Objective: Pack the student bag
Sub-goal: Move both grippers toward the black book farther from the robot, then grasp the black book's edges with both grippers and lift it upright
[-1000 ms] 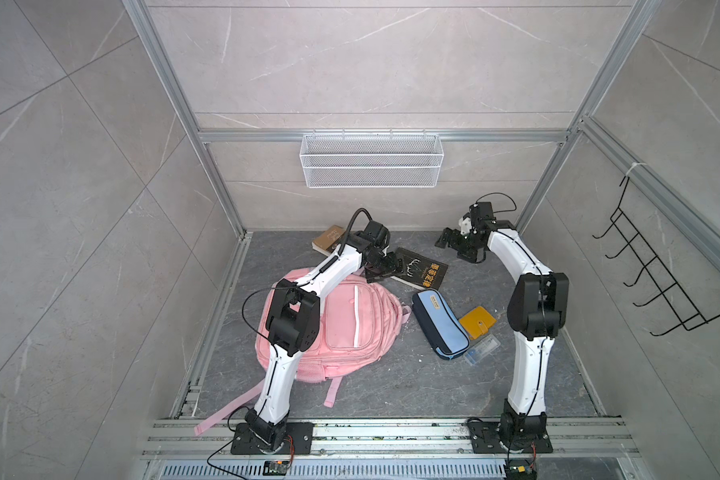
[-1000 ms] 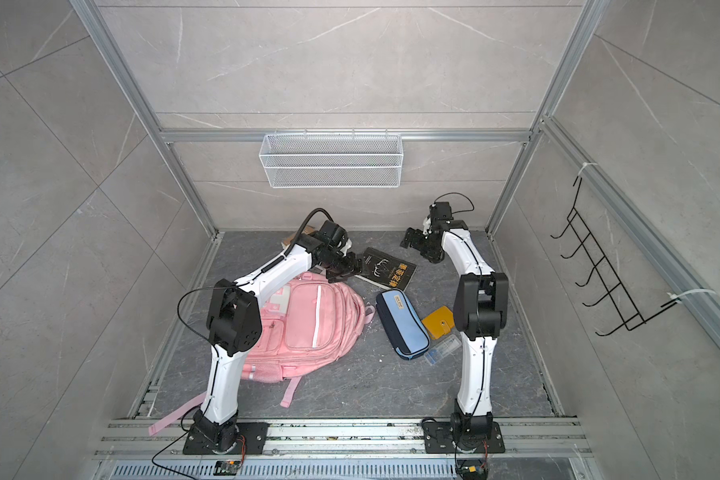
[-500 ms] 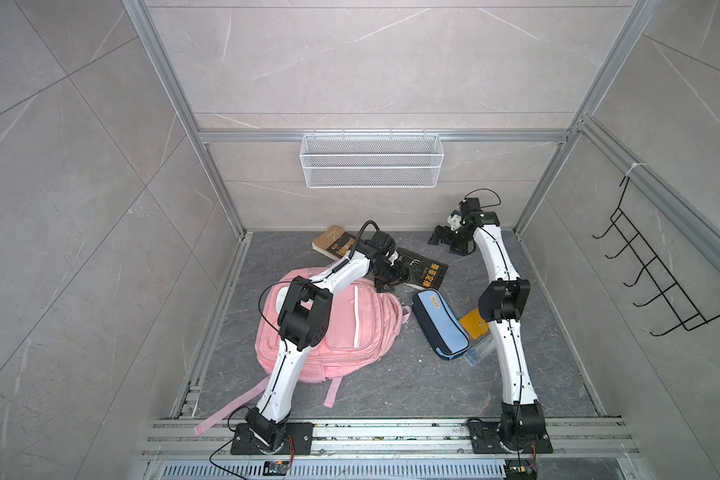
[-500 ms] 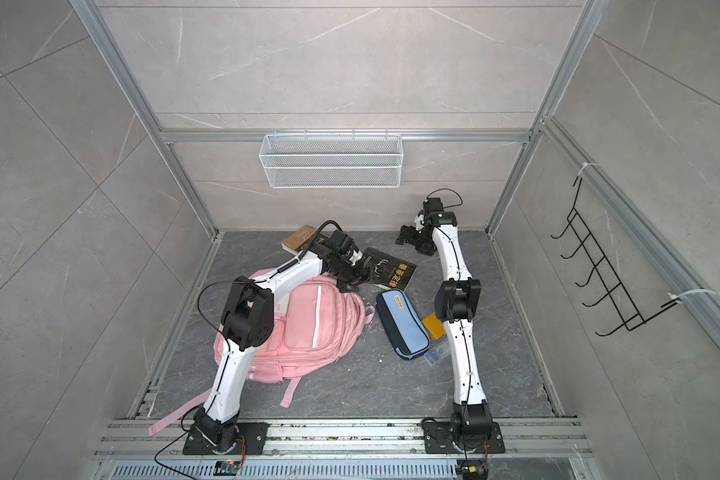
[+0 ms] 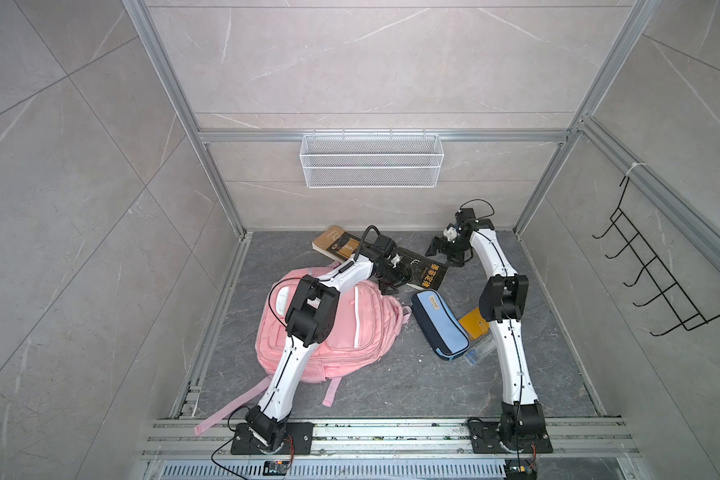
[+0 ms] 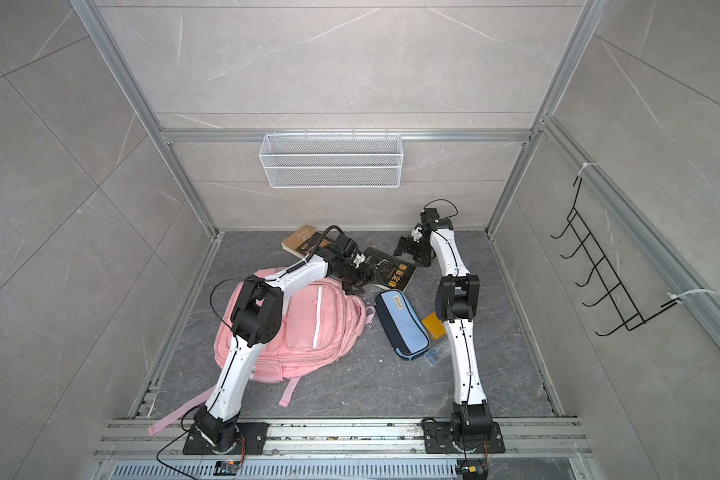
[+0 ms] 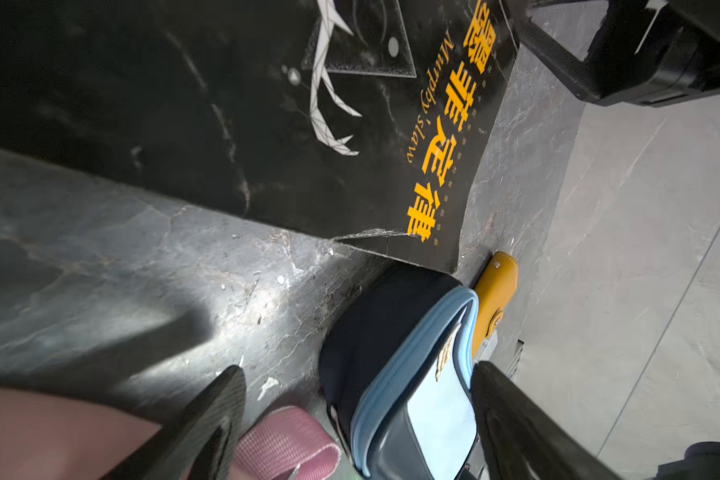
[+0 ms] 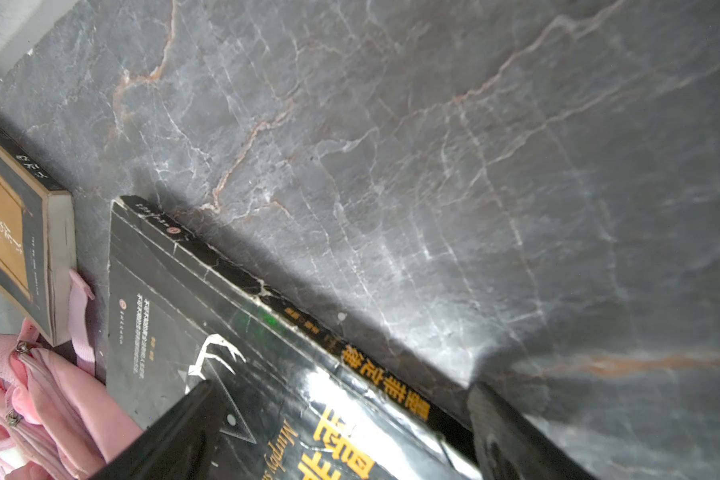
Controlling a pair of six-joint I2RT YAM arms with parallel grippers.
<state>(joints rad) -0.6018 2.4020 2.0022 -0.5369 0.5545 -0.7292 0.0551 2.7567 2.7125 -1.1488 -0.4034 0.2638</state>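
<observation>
While both top views show the large soft pink fabric student bag (image 5: 364, 328) lying flat just behind the left gripper (image 5: 393, 279), the left wrist view shows only a corner of it and a strap, a light-blue and navy zipped pencil case (image 7: 391, 353) just ahead; the right wrist view shows the right gripper (image 8: 344, 386) wide open, the spine of a black paperback book (image 8: 225, 332) between its jaws

Soft pink cloth student bag (image 5: 375, 332), glossy scuffed blk book (image 8: 267, 374), veined stone floor (image 8: 433, 166).
</observation>
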